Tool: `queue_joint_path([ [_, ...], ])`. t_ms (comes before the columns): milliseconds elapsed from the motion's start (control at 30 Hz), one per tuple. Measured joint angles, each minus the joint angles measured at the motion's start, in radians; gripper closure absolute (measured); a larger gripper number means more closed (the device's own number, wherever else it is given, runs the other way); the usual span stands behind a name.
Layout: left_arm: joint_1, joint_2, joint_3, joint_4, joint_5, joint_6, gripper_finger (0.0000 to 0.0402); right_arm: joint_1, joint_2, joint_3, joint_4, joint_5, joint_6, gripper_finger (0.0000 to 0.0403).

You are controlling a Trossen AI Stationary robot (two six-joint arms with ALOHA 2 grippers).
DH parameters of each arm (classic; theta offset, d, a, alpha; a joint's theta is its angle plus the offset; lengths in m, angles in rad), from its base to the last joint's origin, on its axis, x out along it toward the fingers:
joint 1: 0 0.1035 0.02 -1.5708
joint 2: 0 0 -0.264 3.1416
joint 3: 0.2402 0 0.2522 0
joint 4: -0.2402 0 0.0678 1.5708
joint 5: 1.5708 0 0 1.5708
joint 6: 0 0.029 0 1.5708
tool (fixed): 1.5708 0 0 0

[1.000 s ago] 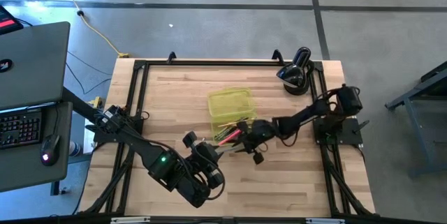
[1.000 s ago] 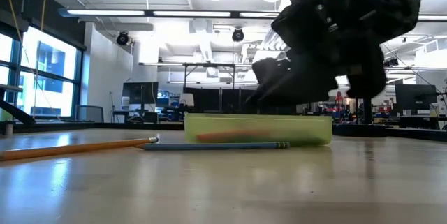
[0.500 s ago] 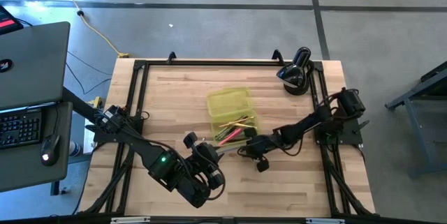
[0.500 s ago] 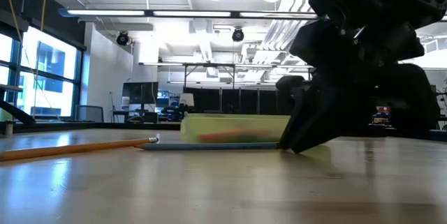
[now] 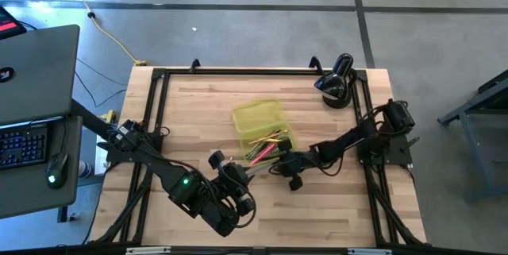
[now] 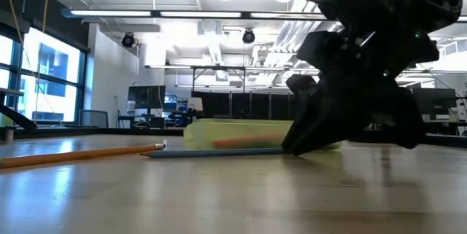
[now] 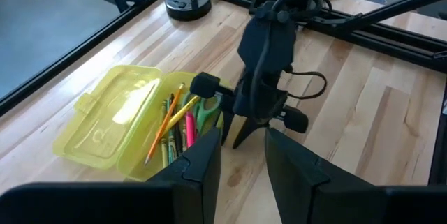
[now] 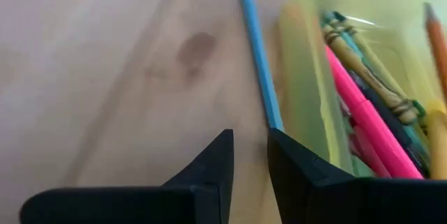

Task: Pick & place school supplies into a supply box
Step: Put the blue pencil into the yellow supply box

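The translucent yellow-green supply box (image 5: pixel 258 118) lies open mid-table, its tray holding several pens and pencils (image 7: pixel 174 123) and the green-handled scissors (image 7: pixel 204 112). A grey-blue pencil (image 8: pixel 255 49) lies on the wood along the tray's near side (image 6: pixel 211 152). My right gripper (image 8: pixel 250 147) is down at the table by the box's near right corner (image 5: pixel 281 165), fingers slightly open at that pencil's end. An orange pencil (image 6: pixel 73 155) lies on the table apart from the box. My left gripper (image 7: pixel 243 158) waits open near the table's near edge, facing the box. My right gripper comes steeply from above, its fingertips (image 8: pixel 283 144) at the grey-blue pencil's end (image 8: pixel 274 119). Whether they touch the pencil cannot be told. The pencil lies flat on the table beside the tray's wall (image 8: pixel 300 63).
A black rounded device (image 5: pixel 337 84) stands at the far right corner. Black frame rails (image 5: pixel 159 112) run along the table's edges. Bare wood stretches to the right of and in front of the box. A desk with a laptop (image 5: pixel 36 64) stands off the table's left.
My right gripper has come down to the table at the grey-blue pencil's end. The box has shifted a little toward the table's left.
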Motion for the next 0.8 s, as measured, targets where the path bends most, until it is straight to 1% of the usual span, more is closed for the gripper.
queue_joint_path([
  [133,0.0,0.0,0.0,0.0,0.0,0.0,0.0259,-0.021,0.0,0.0,0.001,0.001,-0.019,0.0336],
  [333,0.0,0.0,0.0,0.0,0.001,0.0,0.0259,-0.038,-0.009,0.0,-0.003,-0.055,-0.031,0.0336],
  [533,0.0,0.0,0.0,-0.002,0.001,0.0,0.0259,-0.047,-0.074,0.0,-0.02,-0.036,-0.099,0.0336],
  [700,0.0,0.0,0.0,-0.005,0.001,0.0,0.0259,-0.087,-0.114,0.0,-0.099,-0.051,-0.093,0.0336],
  [800,0.0,0.0,0.0,-0.005,0.002,0.0,0.0259,-0.099,-0.12,0.0,-0.114,-0.126,-0.057,0.0336],
])
